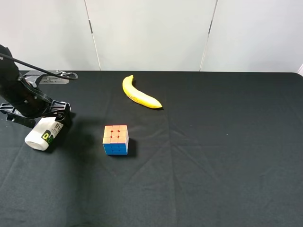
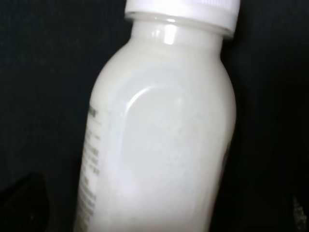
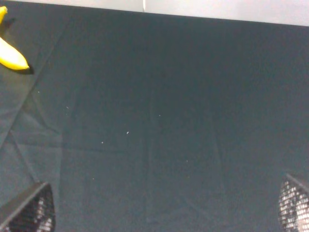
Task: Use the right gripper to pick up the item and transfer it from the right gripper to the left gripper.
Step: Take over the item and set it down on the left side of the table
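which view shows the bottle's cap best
The left wrist view: the white bottle fills the frame and its ribbed cap is sharp, though cropped. The exterior high view shows the bottle small, in the left gripper. The right wrist view shows none of it.

Legible text is limited. The item (image 1: 43,134), a white bottle held at the left gripper (image 1: 53,118), carries a label with yellow-green and black print. In the exterior high view, one large yellow-green character resembling a "D" shows on the label, on a black patch; the rest is too small to read.

In the left wrist view, the item (image 2: 159,145) shows a strip of small grey print running along one edge of its side. The lines are blurred and cannot be read. The white cap bears no visible marking.

The banana (image 1: 139,96) shows a faint mark on its skin, unreadable.
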Action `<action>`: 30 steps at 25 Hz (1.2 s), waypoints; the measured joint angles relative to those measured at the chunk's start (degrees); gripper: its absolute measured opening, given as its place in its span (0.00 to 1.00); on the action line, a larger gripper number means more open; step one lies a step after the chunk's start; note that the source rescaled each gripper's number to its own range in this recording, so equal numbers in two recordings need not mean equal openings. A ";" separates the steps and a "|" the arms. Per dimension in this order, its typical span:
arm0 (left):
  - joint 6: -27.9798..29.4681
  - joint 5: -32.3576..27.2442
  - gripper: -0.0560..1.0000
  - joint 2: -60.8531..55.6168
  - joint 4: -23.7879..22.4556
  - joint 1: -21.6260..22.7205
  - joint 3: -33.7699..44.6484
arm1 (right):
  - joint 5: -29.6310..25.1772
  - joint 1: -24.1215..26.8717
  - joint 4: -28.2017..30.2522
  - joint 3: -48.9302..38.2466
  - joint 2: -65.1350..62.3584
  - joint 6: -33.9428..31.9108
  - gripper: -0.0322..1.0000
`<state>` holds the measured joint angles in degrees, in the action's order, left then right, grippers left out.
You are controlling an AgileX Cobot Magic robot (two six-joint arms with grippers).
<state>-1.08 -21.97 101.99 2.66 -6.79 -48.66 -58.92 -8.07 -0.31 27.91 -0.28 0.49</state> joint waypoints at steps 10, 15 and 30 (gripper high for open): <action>5.57 0.10 1.00 0.00 0.05 0.00 0.00 | 0.00 0.00 0.00 0.00 0.00 0.00 1.00; 4.44 -0.17 1.00 0.00 0.05 0.00 0.00 | 0.00 0.00 0.00 0.00 0.00 0.00 1.00; -3.19 -1.77 1.00 0.00 0.05 0.00 0.00 | 0.00 0.00 0.00 0.00 0.00 0.00 1.00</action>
<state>-4.26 -23.74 101.99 2.72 -6.79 -48.66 -58.92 -8.07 -0.31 27.91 -0.28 0.49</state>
